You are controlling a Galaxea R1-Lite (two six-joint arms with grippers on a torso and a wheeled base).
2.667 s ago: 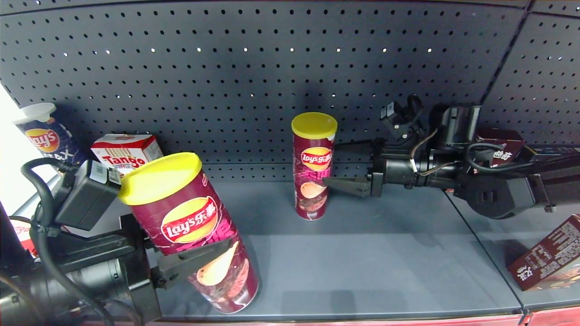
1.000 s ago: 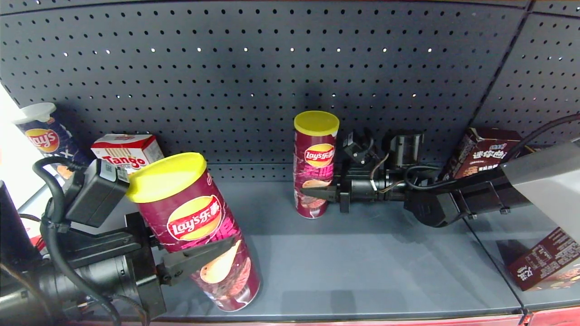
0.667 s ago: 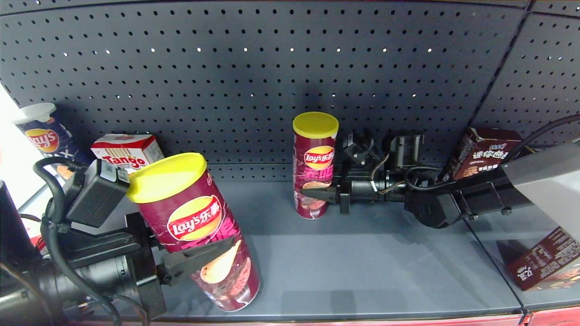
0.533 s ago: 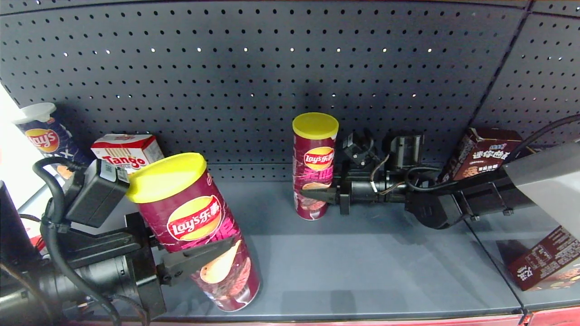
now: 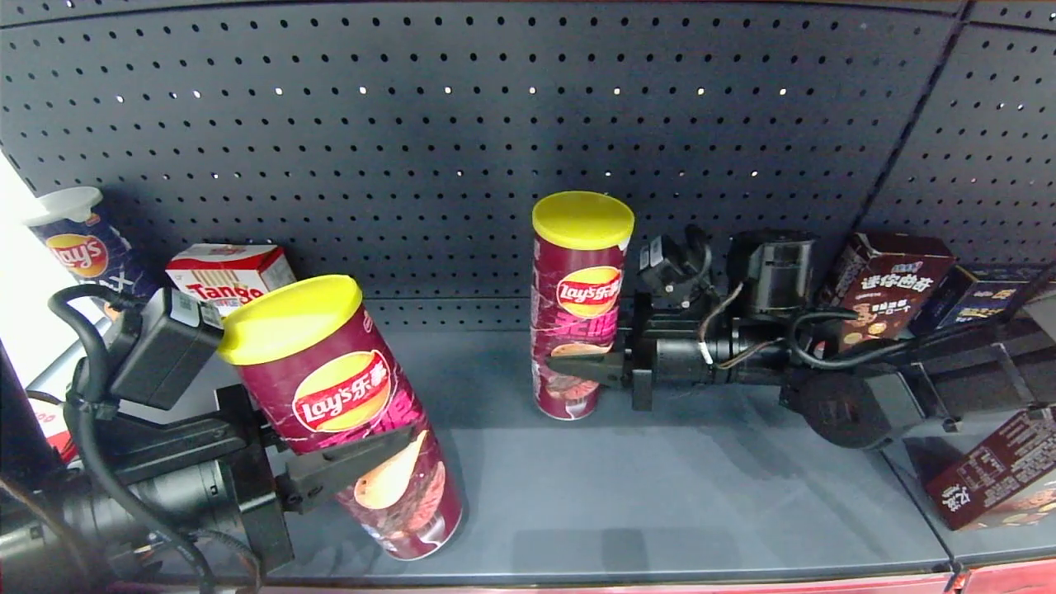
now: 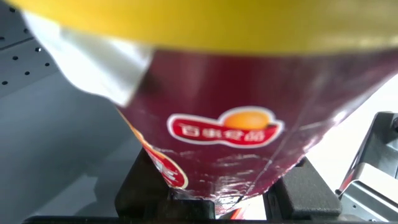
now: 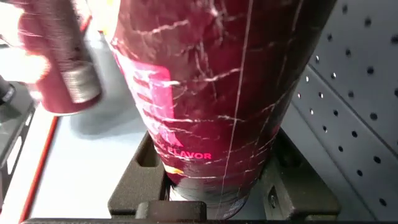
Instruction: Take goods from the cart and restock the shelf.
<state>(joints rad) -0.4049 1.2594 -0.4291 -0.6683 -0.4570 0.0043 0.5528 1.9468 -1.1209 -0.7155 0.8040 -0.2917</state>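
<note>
Quick count from where I'm standing: two maroon chip cans with yellow lids, one blue can [image 5: 78, 247] with a white lid, one red-and-white wafer box [image 5: 227, 276], two brown boxes and one dark blue box [image 5: 973, 301]. All of it sits on a grey shelf [image 5: 660, 495] backed by a pegboard [image 5: 495, 124].

Each maroon can is in a gripper. The left gripper [image 5: 371, 462] is clamped around the lower half of the near can [image 5: 338, 396], which leans with its lid tipped toward the left, at the front left of the shelf. Can't tell if its base touches the shelf. In the left wrist view the can [image 6: 230, 124] sits right between the fingers.

The right gripper [image 5: 569, 363] comes in from the right and pinches the far can [image 5: 582, 289] low on its body. That one is upright, mid-shelf, near the pegboard. The right wrist view has it [image 7: 211, 93] wedged between the fingers too.

Blue can and wafer box are back left. The back brown box [image 5: 887, 285] stands behind the right arm, just beside the dark blue box, and the front brown box [image 5: 994, 474] is tilted at the front right.
</note>
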